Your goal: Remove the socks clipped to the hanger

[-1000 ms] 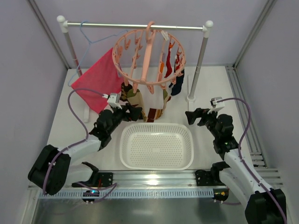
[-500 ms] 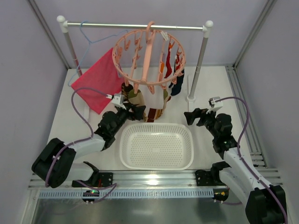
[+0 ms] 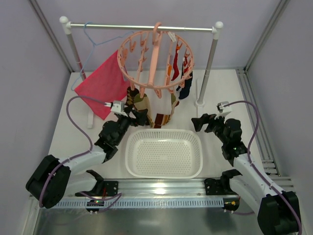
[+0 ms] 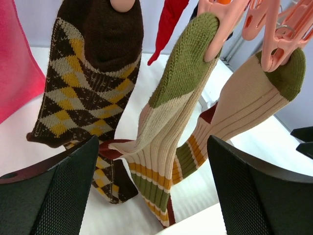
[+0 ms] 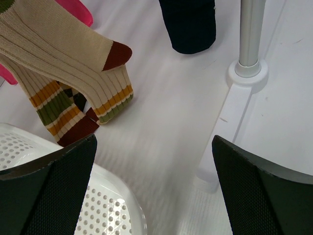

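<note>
left jaws: spread wide, nothing between them. just beyond the tips, all hanging from the hanger (image 3: 155,61):
- brown argyle sock (image 4: 83,93), ahead and to the left, pinched at its dark top by a pink clip.
- first tan striped sock (image 4: 171,122), dead ahead, green toe in a clip.
- second tan striped sock (image 4: 244,107), ahead and to the right, green end clipped.
- red sock (image 4: 168,19), farther back, above the gap.
- whether any sock touches the fingers cannot be told.

pink cloth (image 4: 14,58): far left of the left jaws.

right jaws: spread wide, holding nothing. striped sock ends hang ahead to their left. navy sock (image 5: 188,24) ahead, farther off. rack post (image 5: 249,29) ahead right, standing on the counter (image 5: 166,122). white basket (image 5: 102,205) under the left finger.
</note>
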{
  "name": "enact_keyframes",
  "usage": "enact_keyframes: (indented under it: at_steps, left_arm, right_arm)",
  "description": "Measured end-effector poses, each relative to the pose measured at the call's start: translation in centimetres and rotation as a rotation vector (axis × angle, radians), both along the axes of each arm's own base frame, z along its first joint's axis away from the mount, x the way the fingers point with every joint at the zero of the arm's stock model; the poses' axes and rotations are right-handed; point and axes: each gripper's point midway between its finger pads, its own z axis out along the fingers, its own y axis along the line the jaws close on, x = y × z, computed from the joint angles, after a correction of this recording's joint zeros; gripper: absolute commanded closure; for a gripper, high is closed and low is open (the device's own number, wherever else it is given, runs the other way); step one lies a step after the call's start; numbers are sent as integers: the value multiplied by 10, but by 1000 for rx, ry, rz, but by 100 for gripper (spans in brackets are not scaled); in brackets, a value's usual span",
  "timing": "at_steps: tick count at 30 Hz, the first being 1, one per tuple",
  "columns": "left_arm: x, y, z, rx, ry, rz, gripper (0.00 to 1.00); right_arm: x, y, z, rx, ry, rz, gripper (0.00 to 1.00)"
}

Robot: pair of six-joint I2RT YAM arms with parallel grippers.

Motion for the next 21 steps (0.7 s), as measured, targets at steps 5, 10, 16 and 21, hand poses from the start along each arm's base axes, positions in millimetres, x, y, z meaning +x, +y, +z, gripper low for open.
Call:
enact_keyframes:
  at_steps: [5, 10, 16, 21]
  left_arm:
    - [4, -2, -10, 38, 6, 2, 11]
    - [13, -9, -30, 82, 32, -6, 22]
    - [17, -12, -24, 70, -12, -10, 26]
    - [17, -15, -7, 38, -74, -22, 37]
  right_arm:
    - [0, 2, 0, 0, -2, 6, 0]
    - [-1, 3, 1, 0, -3, 8, 0]
    - [-1, 3, 2, 1, -6, 12, 0]
    - [-2, 7, -1, -1, 2, 21, 1]
